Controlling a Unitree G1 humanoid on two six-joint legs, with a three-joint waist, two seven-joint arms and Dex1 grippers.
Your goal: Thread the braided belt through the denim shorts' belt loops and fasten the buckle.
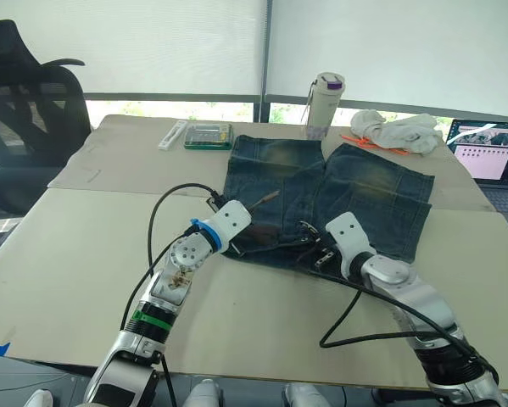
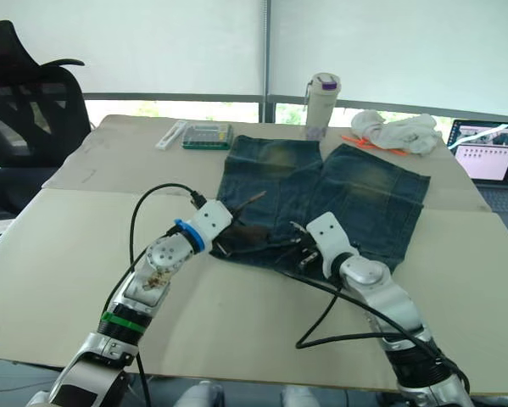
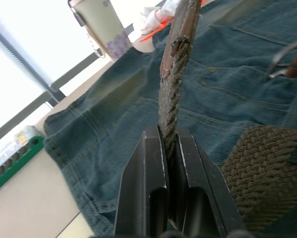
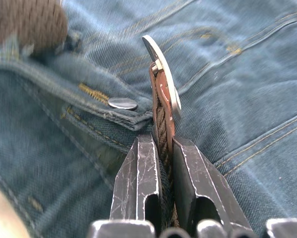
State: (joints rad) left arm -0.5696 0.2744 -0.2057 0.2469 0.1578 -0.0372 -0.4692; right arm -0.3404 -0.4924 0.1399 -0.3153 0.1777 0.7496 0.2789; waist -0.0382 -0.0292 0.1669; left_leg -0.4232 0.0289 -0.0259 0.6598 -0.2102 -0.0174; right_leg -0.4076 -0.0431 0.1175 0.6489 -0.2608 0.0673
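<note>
Your left end effector [image 3: 170,148] is clenched edge-on around the dark-brown braided belt [image 3: 172,99], its two black fingers pinching the woven cord just below the smooth reddish leather tip, which sticks up beyond them. Your right end effector [image 4: 164,148] grips the same strap at its other end, right behind the small pale metal buckle [image 4: 164,74], a thin curved frame standing on edge above the fingers. Both ends sit over the stitched waistband of the blue denim shorts [image 1: 355,191], the buckle end beside a flat round metal button [image 4: 122,103]. The shorts lie spread flat on the beige surface [image 1: 84,254], faded yellowish patches on both legs, waistband nearest you. Beyond the legs stand a white tumbler with a purple lid [image 1: 325,103] and a crumpled white cloth [image 1: 398,131].
</note>
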